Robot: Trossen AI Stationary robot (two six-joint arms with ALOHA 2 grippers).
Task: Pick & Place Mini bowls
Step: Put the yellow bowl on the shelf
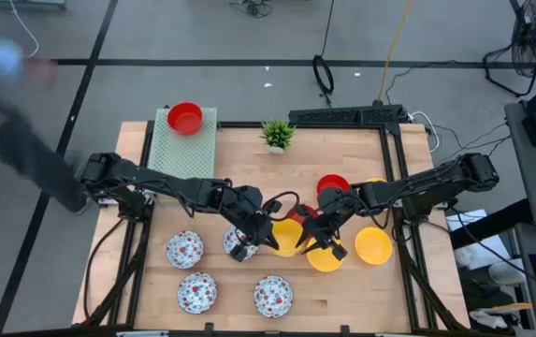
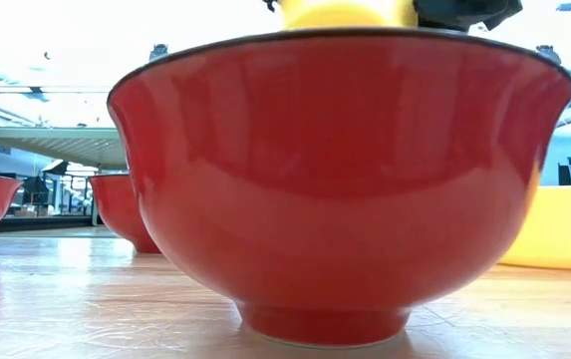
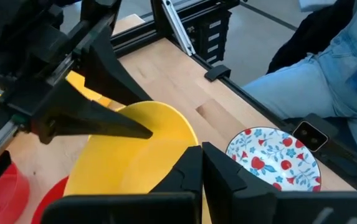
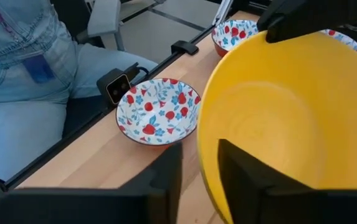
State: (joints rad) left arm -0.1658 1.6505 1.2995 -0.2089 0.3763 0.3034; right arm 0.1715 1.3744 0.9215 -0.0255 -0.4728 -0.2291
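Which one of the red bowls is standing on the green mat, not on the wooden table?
The red bowl at the table's far left corner; it alone sits on the green mat. The other red bowls are on bare wood near the centre.

You have open tabletop (image 1: 342, 140) toward the plant (image 1: 277, 134), while floral bowls (image 1: 184, 249), yellow bowls (image 1: 373, 245) and both arms crowd the table's middle and near edge.
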